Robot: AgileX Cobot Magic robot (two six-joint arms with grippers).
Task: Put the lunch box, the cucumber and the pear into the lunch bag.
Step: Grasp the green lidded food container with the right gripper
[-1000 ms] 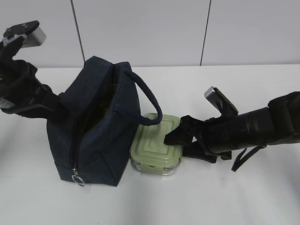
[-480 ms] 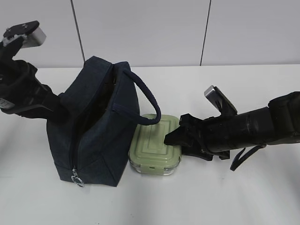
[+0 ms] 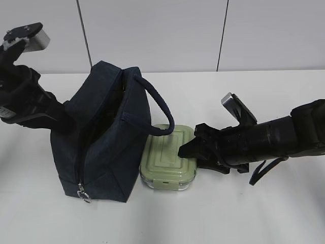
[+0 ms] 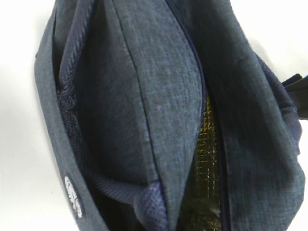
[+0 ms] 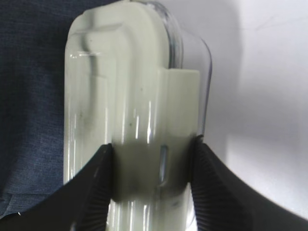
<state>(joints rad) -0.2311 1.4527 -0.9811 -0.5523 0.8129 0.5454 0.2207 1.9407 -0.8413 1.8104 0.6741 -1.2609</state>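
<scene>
The dark navy lunch bag (image 3: 106, 147) stands at the left with its top zipper open; it fills the left wrist view (image 4: 144, 96). My left arm (image 3: 25, 101) reaches to the bag's far left side. The left gripper's fingers are hidden by fabric that bunches at it. The sage-green-lidded lunch box (image 3: 165, 160) rests on the table against the bag's right side. My right gripper (image 3: 185, 152) is shut on the box's right end, one finger on each side (image 5: 153, 147). The box (image 5: 120, 96) is close up there. The cucumber and pear are out of view.
The bag's padded loop handle (image 3: 160, 109) arches over the lunch box's far edge. The silver ring pull (image 3: 84, 194) hangs at the bag's lower front corner. The white table (image 3: 244, 213) is bare in front and to the right. A yellowish lining (image 4: 207, 144) shows inside the bag.
My right gripper's fingers have drawn in on the lunch box, and the box has shifted slightly toward the bag. The left arm and bag have not moved.
</scene>
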